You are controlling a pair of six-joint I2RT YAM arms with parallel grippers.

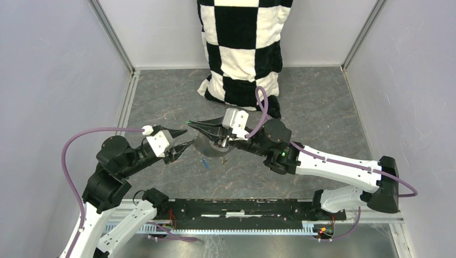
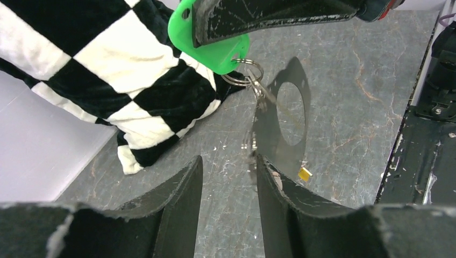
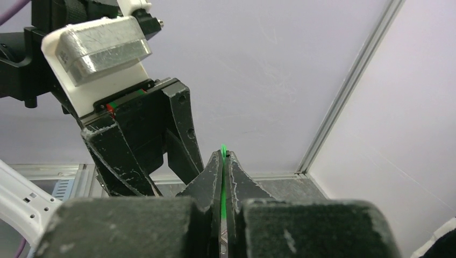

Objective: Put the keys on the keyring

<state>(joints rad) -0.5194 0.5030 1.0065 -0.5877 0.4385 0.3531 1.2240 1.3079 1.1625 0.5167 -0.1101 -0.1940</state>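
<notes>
My right gripper (image 1: 189, 124) is shut on the green key (image 2: 212, 40) and holds it above the table; the key's edge shows between the jaws in the right wrist view (image 3: 222, 161). Thin silver rings (image 2: 244, 72) hang from the green key. The grey strap keyring (image 2: 279, 134) dangles below them and also shows in the top view (image 1: 209, 146). My left gripper (image 2: 228, 166) is open, and its right finger (image 2: 279, 199) is next to the strap's lower edge. It faces the right gripper in the top view (image 1: 187, 137). The blue key (image 1: 205, 163) and the yellow key (image 2: 305, 173) lie on the table.
A black-and-white checkered cloth (image 1: 242, 48) hangs at the back wall and rests on the grey marbled table (image 1: 322, 107). Pale side walls enclose the table. A black rail (image 1: 242, 207) runs along the near edge between the arm bases.
</notes>
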